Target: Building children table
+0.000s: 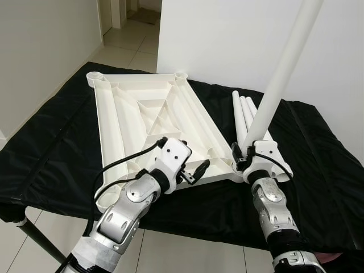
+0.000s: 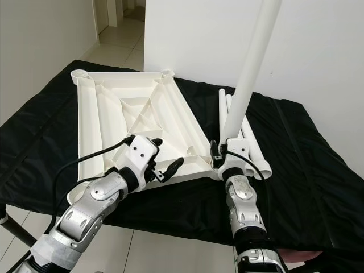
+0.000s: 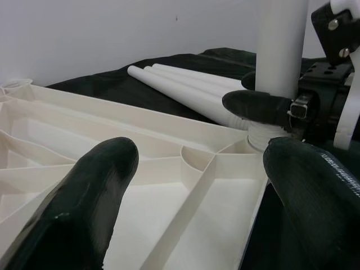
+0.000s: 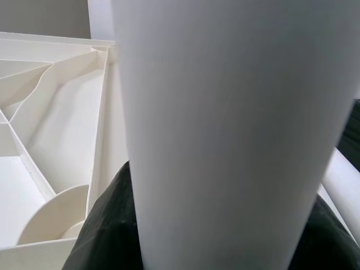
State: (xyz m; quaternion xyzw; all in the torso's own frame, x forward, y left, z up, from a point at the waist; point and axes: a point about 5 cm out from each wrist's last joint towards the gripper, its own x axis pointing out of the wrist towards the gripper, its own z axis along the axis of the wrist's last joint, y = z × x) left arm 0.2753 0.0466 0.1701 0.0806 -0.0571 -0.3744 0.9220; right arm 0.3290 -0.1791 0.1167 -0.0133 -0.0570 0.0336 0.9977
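Note:
A white plastic table top lies upside down on the black-covered table, its ribs facing up. My right gripper is shut on a long white leg tube. The tube stands nearly upright, with its lower end at the top's near right corner socket. In the right wrist view the leg tube sits between the black fingers. My left gripper hovers open over the top's near edge, just left of that corner, holding nothing. The left wrist view looks between the left gripper fingers toward the leg tube.
More white leg tubes lie side by side on the cloth, right of the table top. A white wall rises behind the table. Tiled floor and a hallway open at the far left. A black table leg shows below the near left edge.

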